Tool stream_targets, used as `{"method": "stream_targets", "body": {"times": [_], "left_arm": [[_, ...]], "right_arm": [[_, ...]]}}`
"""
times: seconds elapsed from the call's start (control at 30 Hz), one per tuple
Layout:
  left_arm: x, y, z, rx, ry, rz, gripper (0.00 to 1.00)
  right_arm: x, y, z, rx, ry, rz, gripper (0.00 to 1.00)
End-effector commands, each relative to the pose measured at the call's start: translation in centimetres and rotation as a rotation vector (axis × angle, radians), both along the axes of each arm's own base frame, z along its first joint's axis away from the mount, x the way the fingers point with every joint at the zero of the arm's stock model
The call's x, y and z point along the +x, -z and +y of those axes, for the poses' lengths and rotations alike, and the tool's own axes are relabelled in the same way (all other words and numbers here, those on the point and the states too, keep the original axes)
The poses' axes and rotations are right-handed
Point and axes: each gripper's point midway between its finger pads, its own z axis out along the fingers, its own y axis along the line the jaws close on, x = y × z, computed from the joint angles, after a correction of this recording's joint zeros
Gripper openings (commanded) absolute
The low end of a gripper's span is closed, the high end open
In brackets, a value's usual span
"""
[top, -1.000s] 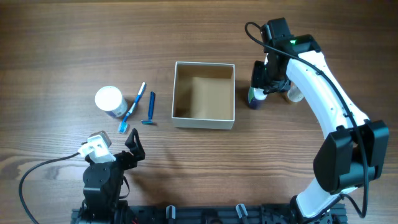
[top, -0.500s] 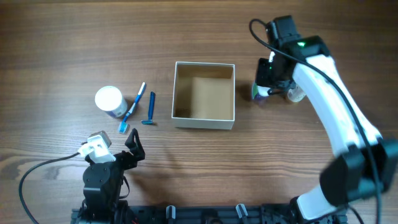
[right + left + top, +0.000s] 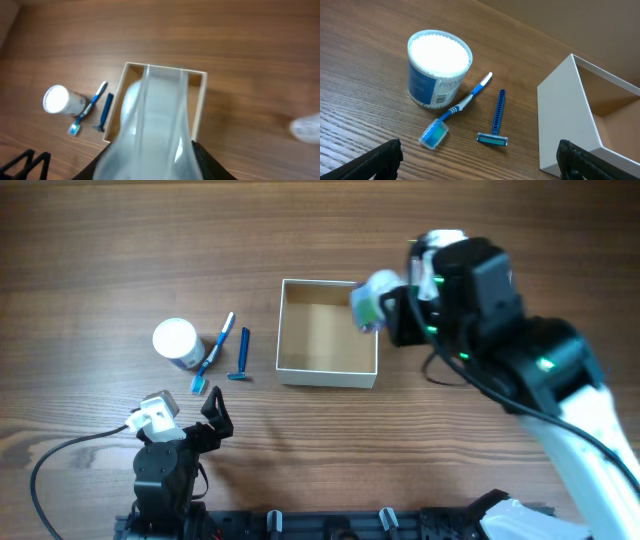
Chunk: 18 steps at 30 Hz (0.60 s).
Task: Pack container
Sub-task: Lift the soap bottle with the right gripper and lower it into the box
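Note:
The container is a square open box with white walls and a tan inside, at the table's middle. It also shows in the left wrist view and the right wrist view. My right gripper is shut on a small pale bottle with a green and purple part, held high over the container's far right corner. In the right wrist view the blurred bottle fills the space between the fingers. My left gripper is open and empty near the front left edge; its fingers frame the view.
Left of the container lie a white-lidded round jar, a blue toothbrush and a blue razor. A pale item lies on the table right of the container.
My right gripper has lifted the bottle off the table right of the container and carried it left and up, over the container's corner. The left arm has not moved.

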Motion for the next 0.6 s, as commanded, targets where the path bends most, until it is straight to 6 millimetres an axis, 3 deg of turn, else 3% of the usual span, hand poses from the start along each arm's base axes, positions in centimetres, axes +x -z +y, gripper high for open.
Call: {"method": "stream_targets", "body": {"times": [0.0, 0.23, 0.3, 0.47, 0.57], "left_arm": [[0.0, -0.1, -0.1, 0.004, 0.006, -0.008, 1.00], [0.0, -0.1, -0.1, 0.004, 0.006, -0.008, 1.00], [0.0, -0.1, -0.1, 0.004, 0.006, -0.008, 1.00], [0.0, -0.1, -0.1, 0.003, 0.006, -0.008, 1.00], [0.0, -0.1, -0.1, 0.003, 0.006, -0.008, 1.00]], "right_arm": [[2.2, 2.7, 2.3, -0.007, 0.016, 0.056, 0.26], [5.5, 10.8, 3.4, -0.116, 0.053, 0.217, 0.26], [6.7, 12.4, 3.1, -0.130, 0.080, 0.236, 0.30], [8.9, 14.6, 2.9, -0.128, 0.107, 0.244, 0.31], [9.2, 14.5, 2.9, -0.129, 0.104, 0.233, 0.31]]}}
